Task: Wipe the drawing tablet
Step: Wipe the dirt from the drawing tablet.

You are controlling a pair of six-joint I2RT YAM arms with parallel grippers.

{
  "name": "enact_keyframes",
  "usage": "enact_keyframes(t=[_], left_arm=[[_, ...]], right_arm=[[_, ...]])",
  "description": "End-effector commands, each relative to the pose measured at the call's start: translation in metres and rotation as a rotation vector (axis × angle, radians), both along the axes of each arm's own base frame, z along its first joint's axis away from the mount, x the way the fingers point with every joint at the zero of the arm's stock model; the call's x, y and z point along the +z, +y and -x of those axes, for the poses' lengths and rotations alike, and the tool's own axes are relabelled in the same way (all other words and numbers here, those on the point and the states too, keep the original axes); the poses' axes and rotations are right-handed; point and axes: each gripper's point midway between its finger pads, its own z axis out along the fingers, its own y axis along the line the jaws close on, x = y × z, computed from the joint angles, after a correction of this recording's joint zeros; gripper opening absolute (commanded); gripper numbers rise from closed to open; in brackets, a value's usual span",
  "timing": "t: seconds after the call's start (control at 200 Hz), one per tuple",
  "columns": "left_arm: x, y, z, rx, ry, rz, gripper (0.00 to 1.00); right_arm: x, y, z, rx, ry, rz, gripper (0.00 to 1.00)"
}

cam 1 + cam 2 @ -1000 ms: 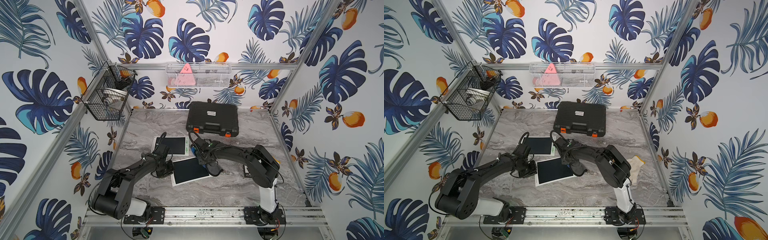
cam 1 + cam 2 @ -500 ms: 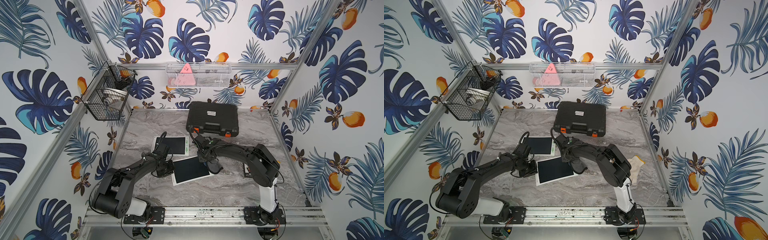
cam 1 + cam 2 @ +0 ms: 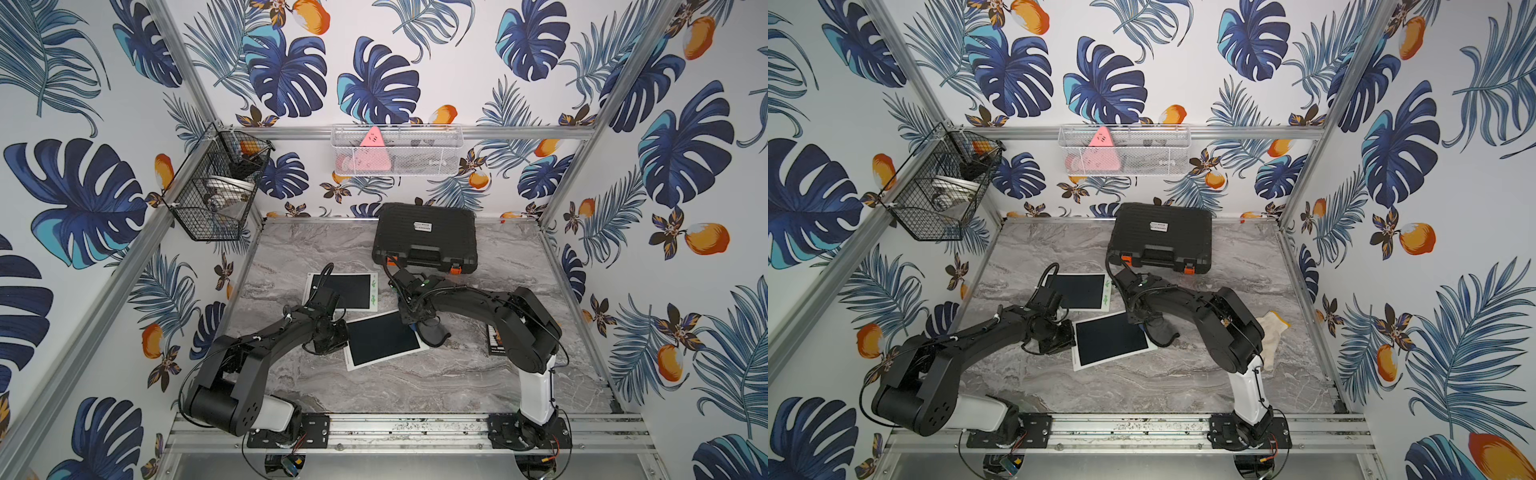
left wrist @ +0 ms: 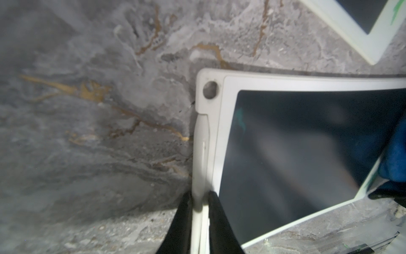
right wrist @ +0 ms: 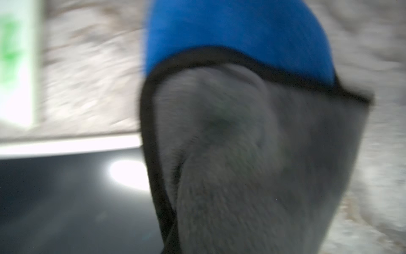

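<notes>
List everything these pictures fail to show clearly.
- Fingers of the right gripper: buried in the blue-and-grey microfibre cloth in the right wrist view, under the wrist in both top views.
- White label on the black plastic case: too small to read in both top views.
- Contents of the black wire basket: obscured by its mesh, top views.
- Grey marble tabletop: motion-blurred in the right wrist view.

- Both top views: bright, even, sharp; soft shadows on the table (image 3: 415,382).
- Right wrist view: motion-blurred cloth (image 5: 252,165), white glare on the drawing tablet (image 5: 66,198).
- Left wrist view: dimmer, soft focus toward edges.
</notes>
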Motion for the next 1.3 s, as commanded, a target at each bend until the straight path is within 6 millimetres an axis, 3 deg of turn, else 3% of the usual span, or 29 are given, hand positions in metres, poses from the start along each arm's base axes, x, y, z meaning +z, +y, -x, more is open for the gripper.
enact_keyframes(t=[0.0, 0.085, 0.175, 0.19, 0.305, 0.37, 0.51, 0.646, 0.856, 0.936, 1.121, 1.176, 1.291], left_arm=[[-0.023, 0.035, 0.025, 0.012, 0.102, -0.196, 0.17], [-0.024, 0.035, 0.025, 0.01, 0.105, -0.196, 0.17], [-0.024, 0.035, 0.025, 0.006, 0.104, -0.197, 0.17], [-0.024, 0.035, 0.025, 0.004, 0.104, -0.195, 0.17], [-0.024, 0.034, 0.025, -0.002, 0.104, -0.194, 0.16], [-0.026, 0.033, 0.025, -0.005, 0.106, -0.193, 0.16], [-0.027, 0.032, 0.024, -0.011, 0.107, -0.191, 0.16], [-0.028, 0.031, 0.024, -0.022, 0.111, -0.197, 0.15], [-0.028, 0.033, 0.025, -0.025, 0.108, -0.205, 0.15], [-0.028, 0.032, 0.024, -0.027, 0.107, -0.205, 0.15], [-0.029, 0.032, 0.024, -0.033, 0.112, -0.207, 0.14], [-0.03, 0.033, 0.024, -0.033, 0.114, -0.212, 0.14], [-0.029, 0.034, 0.025, -0.032, 0.11, -0.218, 0.14]], right_arm=[[-0.006, 0.004, 0.002, -0.003, 0.017, 0.018, 0.0], [-0.014, -0.009, -0.002, -0.046, 0.035, 0.036, 0.0], [-0.024, -0.037, -0.005, -0.107, 0.063, 0.051, 0.0], [-0.015, -0.04, -0.006, -0.115, 0.05, 0.035, 0.0], [-0.008, -0.065, 0.001, -0.117, 0.038, 0.056, 0.0], [-0.003, -0.059, 0.015, -0.075, 0.036, 0.051, 0.0], [0.009, -0.026, 0.043, 0.005, 0.009, 0.022, 0.0], [0.0, -0.018, 0.055, -0.005, 0.034, 0.022, 0.0], [-0.019, -0.079, 0.052, -0.111, 0.08, 0.064, 0.0], [-0.015, -0.09, 0.053, -0.103, 0.069, 0.081, 0.0], [-0.006, -0.049, 0.064, 0.006, 0.049, 0.053, 0.0], [0.0, -0.033, 0.056, -0.001, 0.038, 0.014, 0.0], [-0.004, -0.044, 0.039, -0.054, 0.047, 0.03, 0.0]])
